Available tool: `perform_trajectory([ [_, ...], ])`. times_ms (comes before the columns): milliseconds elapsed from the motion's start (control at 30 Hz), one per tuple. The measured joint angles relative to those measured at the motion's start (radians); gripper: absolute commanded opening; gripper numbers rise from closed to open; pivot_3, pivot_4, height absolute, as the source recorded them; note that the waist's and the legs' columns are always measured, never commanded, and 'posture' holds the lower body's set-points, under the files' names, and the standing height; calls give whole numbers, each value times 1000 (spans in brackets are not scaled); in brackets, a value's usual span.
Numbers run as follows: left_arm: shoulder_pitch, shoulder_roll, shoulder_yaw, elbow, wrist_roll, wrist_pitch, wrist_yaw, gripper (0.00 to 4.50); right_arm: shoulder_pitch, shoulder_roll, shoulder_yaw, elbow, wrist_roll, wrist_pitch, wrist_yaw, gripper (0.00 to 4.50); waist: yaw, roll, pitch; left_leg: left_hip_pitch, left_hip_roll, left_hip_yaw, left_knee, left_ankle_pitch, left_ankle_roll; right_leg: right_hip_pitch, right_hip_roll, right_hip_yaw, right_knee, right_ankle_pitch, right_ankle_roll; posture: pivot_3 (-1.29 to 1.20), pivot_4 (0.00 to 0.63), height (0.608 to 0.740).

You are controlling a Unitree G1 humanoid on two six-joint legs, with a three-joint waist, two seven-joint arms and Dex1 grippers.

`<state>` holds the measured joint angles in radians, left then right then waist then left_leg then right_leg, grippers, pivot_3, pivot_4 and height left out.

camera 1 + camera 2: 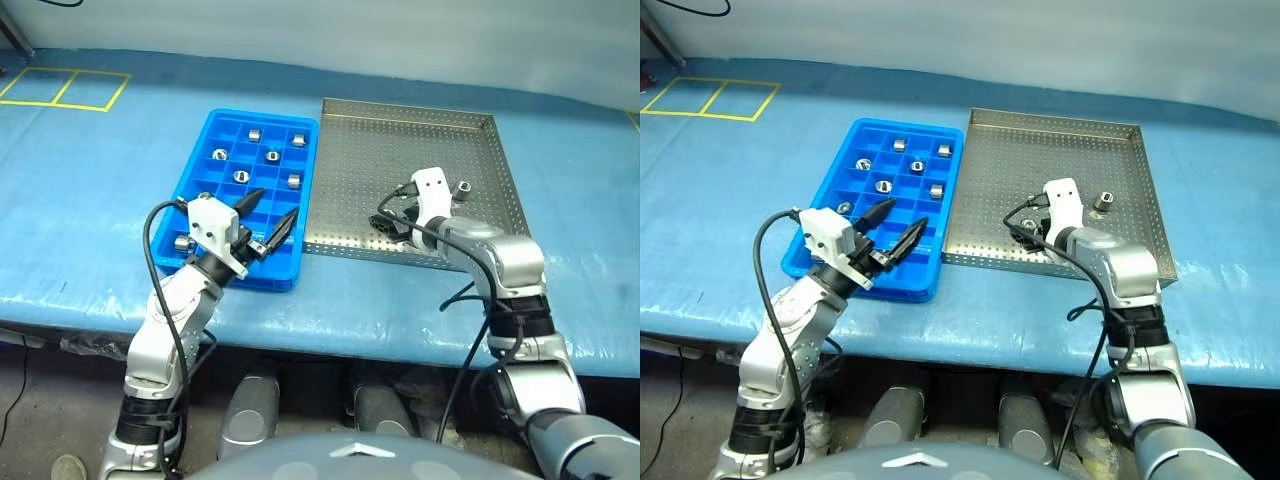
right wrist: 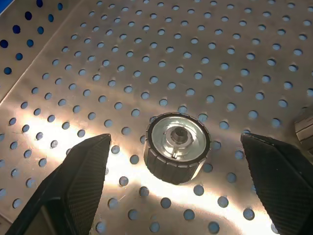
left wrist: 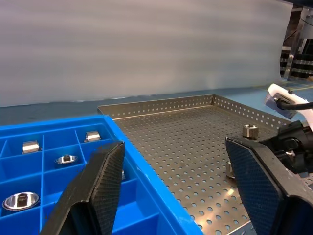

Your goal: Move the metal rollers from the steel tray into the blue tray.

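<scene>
Right gripper (image 2: 173, 183) hangs over the steel tray (image 1: 350, 150), fingers spread wide and nothing between them yet. In the right wrist view one roller (image 2: 177, 153) sits dead centre between the two fingers, standing on end w/ its centre hole facing up at the camera, flat on the perforated base. So the roller lies straight ahead of and below the gripper, a little past the fingertips, not touching either one. Its axis is upright; the ribbed round side faces both fingers, so judging from this the approach needs a drop and small push forward, then a squeeze across the diameter. No turn of the wrist looks needed.

A second roller (image 1: 463, 187) stands near the tray's right rim, just beyond the right wrist, apart from the first.

Left gripper (image 1: 270, 218) sits over the near end of the blue tray (image 1: 205, 160), fingers apart and empty, pointing across toward the steel tray. It's well apart from both loose rollers; the right arm is clearly the nearer one for this pick.

Blue tray lies just left of the steel tray on the blue-covered surface (image 1: 90, 200), rims near touching. Several rollers (image 1: 272, 155) already rest one per compartment in its far and middle rows. Job looks mostly done: at least two left in the steel tray, as far as can be seen.
</scene>
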<state>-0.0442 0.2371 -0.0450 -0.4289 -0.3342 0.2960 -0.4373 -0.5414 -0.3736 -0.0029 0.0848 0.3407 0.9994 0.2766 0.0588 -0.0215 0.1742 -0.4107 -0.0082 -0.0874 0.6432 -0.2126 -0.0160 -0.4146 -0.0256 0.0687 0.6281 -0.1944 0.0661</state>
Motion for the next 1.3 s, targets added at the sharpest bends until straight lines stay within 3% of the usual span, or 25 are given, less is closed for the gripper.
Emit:
perform_trajectory([
  [33,2,0,-1,-2,0,0,1,3552,-11,5,3,31,-10,-11,1,4500,2,0,0,0,0,0,0,0,0,0,0,0,0,0,0,297,150,740],
  [133,9,-2,4,-3,0,-1,11,3577,-35,16,16,116,-45,-61,11,3891,8,0,0,0,0,0,0,0,0,0,0,0,0,1,-2,300,150,740],
  [367,39,-3,18,-3,9,-3,45,3577,-38,24,18,183,-91,-173,73,1703,12,0,0,1,0,0,0,0,0,0,1,0,0,0,0,318,150,740],
  [567,72,-6,59,-35,-7,0,73,3577,-8,67,56,64,-78,-277,157,1712,18,3,1,0,1,0,-2,0,0,-2,1,0,0,2,-3,400,150,740],
  [800,166,8,113,-112,-9,9,128,3577,-145,194,88,39,-78,-412,203,1712,57,3,2,1,1,0,-4,0,0,-2,1,0,0,0,-1,508,150,740],
  [1000,271,53,197,-168,43,33,187,3577,-225,262,182,192,-143,-506,242,1712,137,3,2,3,1,0,-15,2,-4,-5,1,-1,0,-1,-6,568,150,740],
  [1300,296,73,297,-202,39,48,216,3577,-285,329,274,378,-268,-615,242,1712,284,3,2,-2,2,0,-20,4,-10,-15,2,-1,1,-4,-6,596,150,740],
])
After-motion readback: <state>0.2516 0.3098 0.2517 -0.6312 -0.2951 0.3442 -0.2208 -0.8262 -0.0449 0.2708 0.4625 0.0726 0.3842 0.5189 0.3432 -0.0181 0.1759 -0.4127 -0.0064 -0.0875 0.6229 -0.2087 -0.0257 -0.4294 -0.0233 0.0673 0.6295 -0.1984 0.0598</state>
